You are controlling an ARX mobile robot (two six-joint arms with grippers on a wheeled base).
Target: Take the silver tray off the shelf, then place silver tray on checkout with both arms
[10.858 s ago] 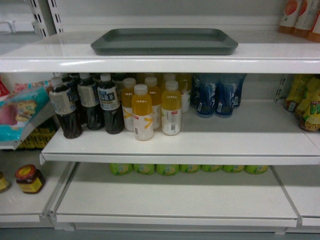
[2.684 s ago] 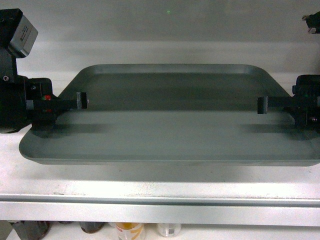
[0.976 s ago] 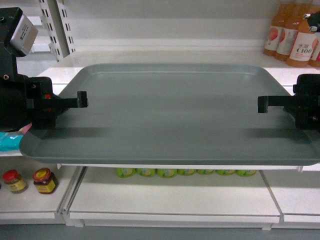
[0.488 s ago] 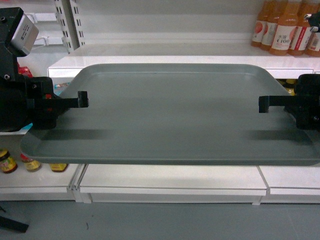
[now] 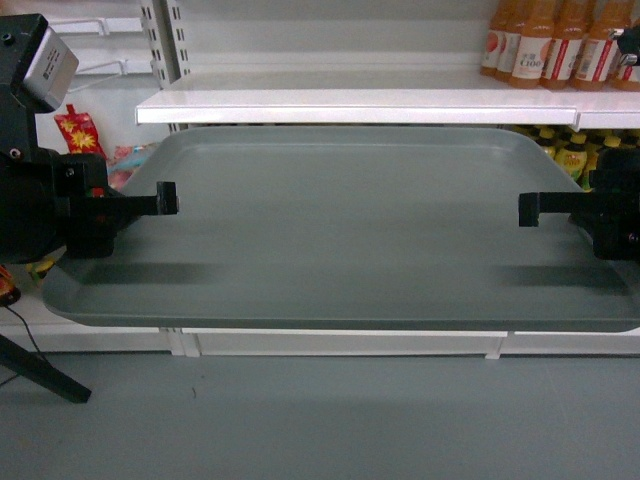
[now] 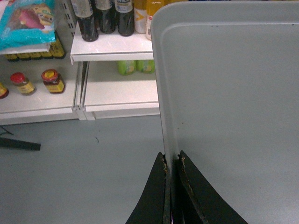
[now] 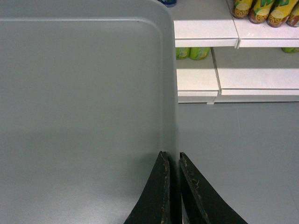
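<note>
The silver tray (image 5: 340, 225) hangs level in the air between my two arms, off the shelf (image 5: 360, 105), which lies behind it. My left gripper (image 5: 160, 200) is shut on the tray's left rim (image 6: 164, 116), one finger on each side of the edge. At the opposite side my right gripper (image 5: 530, 208) is shut on the right rim (image 7: 172, 102) in the same way. In the wrist views the left gripper (image 6: 171, 161) and the right gripper (image 7: 173, 158) each pinch the thin rim. The tray's inside is bare. The checkout is out of view.
White shelving (image 5: 340, 342) stands behind and below the tray, over grey floor (image 5: 320, 420). Orange drink bottles (image 5: 540, 40) stand at the top right, dark bottles (image 6: 100, 18) and jars (image 6: 52, 80) at the left. A black stand leg (image 5: 40, 370) lies on the floor at left.
The shelving has drawn further back in the head view, with more floor showing below the tray. Both grippers keep the same hold on the tray.
</note>
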